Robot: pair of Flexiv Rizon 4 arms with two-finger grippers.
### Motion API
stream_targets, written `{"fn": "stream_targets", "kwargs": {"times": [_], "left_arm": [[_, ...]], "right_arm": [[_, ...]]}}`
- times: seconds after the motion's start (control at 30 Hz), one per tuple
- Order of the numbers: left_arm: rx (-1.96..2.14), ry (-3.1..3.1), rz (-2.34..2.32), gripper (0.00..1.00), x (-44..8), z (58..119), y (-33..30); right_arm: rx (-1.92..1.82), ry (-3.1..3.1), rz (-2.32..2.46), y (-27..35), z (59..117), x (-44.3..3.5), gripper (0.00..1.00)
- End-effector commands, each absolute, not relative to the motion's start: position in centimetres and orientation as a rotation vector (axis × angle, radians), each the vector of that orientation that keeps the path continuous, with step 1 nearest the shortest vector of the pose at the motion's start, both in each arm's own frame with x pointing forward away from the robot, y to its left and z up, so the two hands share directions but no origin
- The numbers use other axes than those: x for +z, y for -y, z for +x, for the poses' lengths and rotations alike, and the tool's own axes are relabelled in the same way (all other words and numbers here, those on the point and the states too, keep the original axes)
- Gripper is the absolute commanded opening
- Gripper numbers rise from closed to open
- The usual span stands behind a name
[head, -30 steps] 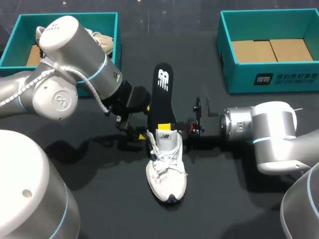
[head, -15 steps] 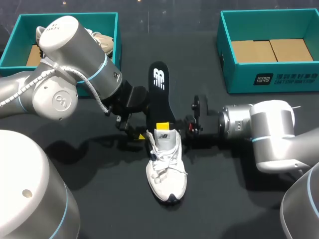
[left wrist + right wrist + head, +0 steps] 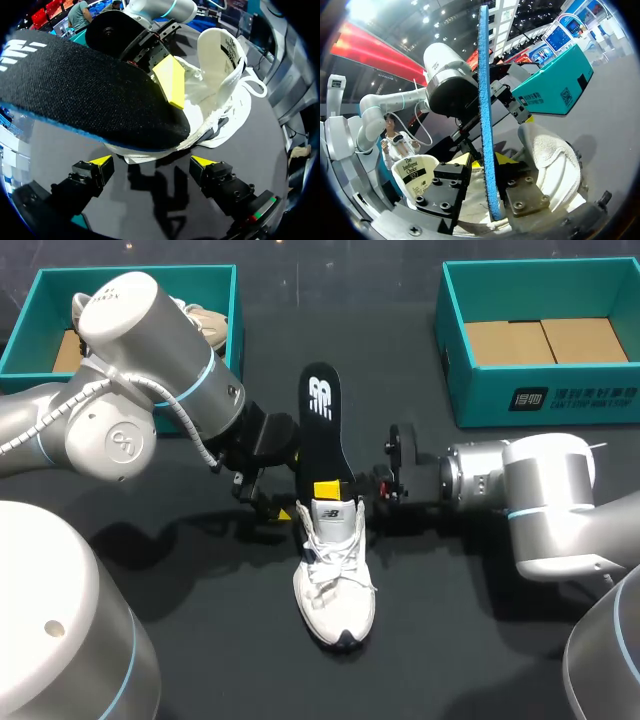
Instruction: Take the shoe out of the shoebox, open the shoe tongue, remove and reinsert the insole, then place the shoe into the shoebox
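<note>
- Head cam: fixed, high behind robot, looking down over the whole bench.
- Left wrist cam: low, close, facing shoe.
- Right wrist cam: closer still, insole edge-on.
- All three share shoe and insole.

Insole in shoe mouth (heel free)

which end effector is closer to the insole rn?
Right. The right end effector is part open around the insole, a finger on each side. The left end effector sits open by the heel of the shoe, not touching the insole.
</note>
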State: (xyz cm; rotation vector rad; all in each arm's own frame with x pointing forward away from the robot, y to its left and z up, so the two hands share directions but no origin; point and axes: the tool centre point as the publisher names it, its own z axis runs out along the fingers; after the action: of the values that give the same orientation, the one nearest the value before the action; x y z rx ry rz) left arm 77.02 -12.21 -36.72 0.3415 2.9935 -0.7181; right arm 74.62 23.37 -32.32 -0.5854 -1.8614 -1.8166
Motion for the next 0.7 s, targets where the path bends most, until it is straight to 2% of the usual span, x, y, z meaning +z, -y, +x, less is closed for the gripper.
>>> {"fn": "stream_targets", "kwargs": {"times": [0.03, 0.33, 0.5, 0.53, 0.6, 0.63, 0.7], "left_arm": [[-0.718, -2.993, 0.343, 1.0, -36.8, 77.0, 12.2], [-0.718, -2.993, 0.343, 1.0, -36.8, 77.0, 12.2], [-0.718, -2.993, 0.343, 1.0, -36.8, 77.0, 12.2], [-0.718, -2.993, 0.343, 1.0, -36.8, 77.0, 12.2], [-0.718, -2.993, 0.343, 1.0, -36.8, 77.0, 12.2], [-0.718, -2.993, 0.343, 1.0, -36.8, 77.0, 12.2], [-0.718, -2.993, 0.343, 1.0, -36.8, 77.0, 12.2]], "right_arm": [[-1.803, 1.881, -0.585, -23.4, 74.5, -31.6, 0.29], [-1.779, 1.915, -0.571, -23.6, 75.5, -30.6, 0.31], [-1.781, 1.93, -0.575, -23.7, 76.1, -29.9, 0.28], [-1.782, 1.931, -0.578, -23.7, 76.2, -29.9, 0.27], [-1.784, 1.931, -0.597, -23.7, 76.4, -29.7, 0.17], [-1.782, 1.93, -0.603, -23.7, 76.5, -29.7, 0.0], [-1.778, 1.925, -0.624, -23.7, 76.8, -29.8, 0.0]]}}
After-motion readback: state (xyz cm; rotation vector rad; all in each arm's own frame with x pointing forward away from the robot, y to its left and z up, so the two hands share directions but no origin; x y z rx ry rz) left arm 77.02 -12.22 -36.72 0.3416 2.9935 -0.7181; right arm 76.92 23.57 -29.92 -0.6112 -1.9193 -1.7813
